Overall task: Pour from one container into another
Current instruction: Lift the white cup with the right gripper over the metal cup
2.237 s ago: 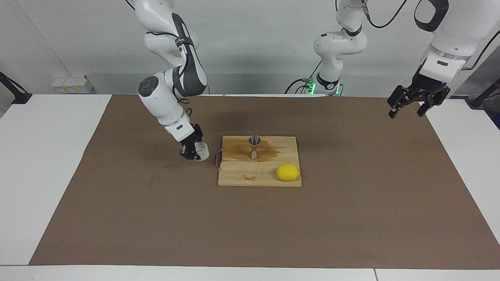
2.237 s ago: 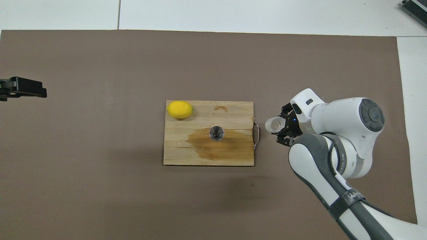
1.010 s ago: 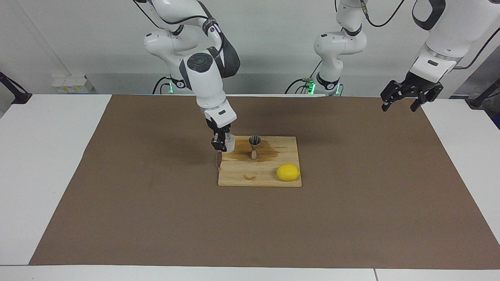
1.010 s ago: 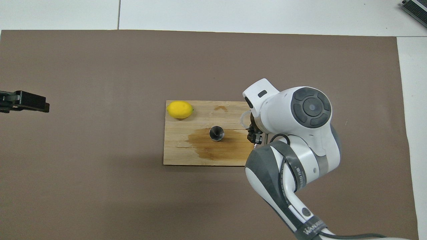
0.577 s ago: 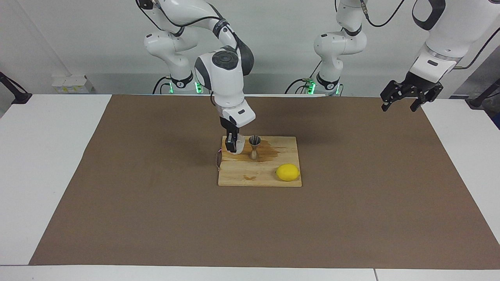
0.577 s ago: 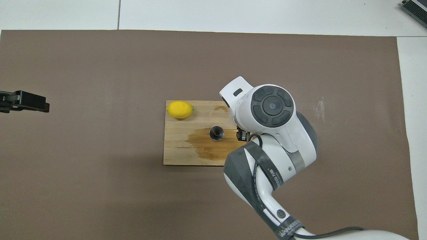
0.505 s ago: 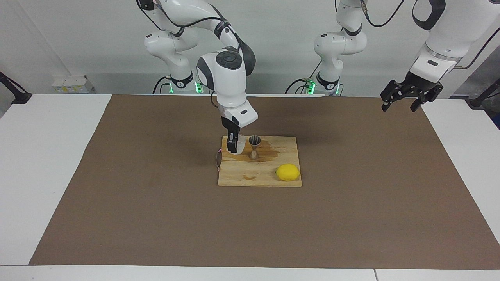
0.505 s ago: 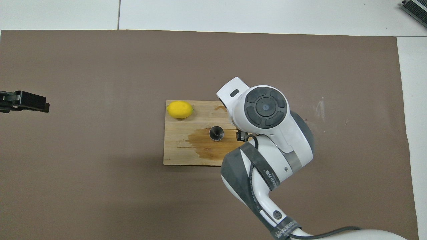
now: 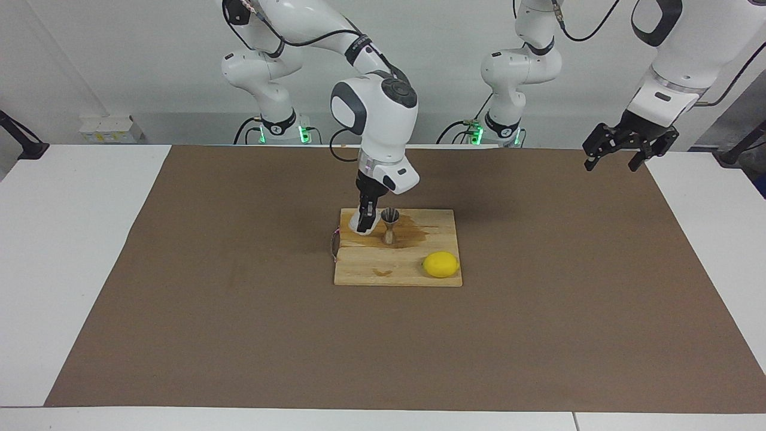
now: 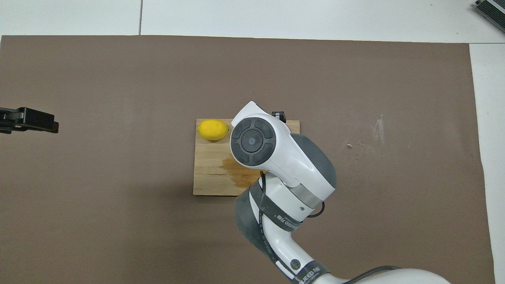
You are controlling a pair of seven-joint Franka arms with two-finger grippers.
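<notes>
My right gripper (image 9: 364, 220) is shut on the small whitish knobbly glass cup (image 9: 367, 224). It holds the cup low over the wooden board (image 9: 395, 269), close beside the steel hourglass jigger (image 9: 389, 226), on its side toward the right arm's end. The cup looks tipped toward the jigger. The jigger stands upright on a dark wet stain (image 9: 413, 234). In the overhead view my right arm covers both the cup and the jigger. My left gripper (image 9: 619, 157) is open and empty, waiting in the air over the left arm's end of the table; it also shows in the overhead view (image 10: 27, 120).
A yellow lemon (image 9: 441, 264) (image 10: 213, 129) lies on the board's corner farther from the robots, toward the left arm's end. A metal handle (image 9: 333, 245) sticks out of the board's edge toward the right arm's end. A brown mat (image 9: 239, 311) covers the table.
My right gripper has carried the cup from over the mat beside the board to beside the jigger and turned its wrist. The left gripper shifted a little, then stayed still.
</notes>
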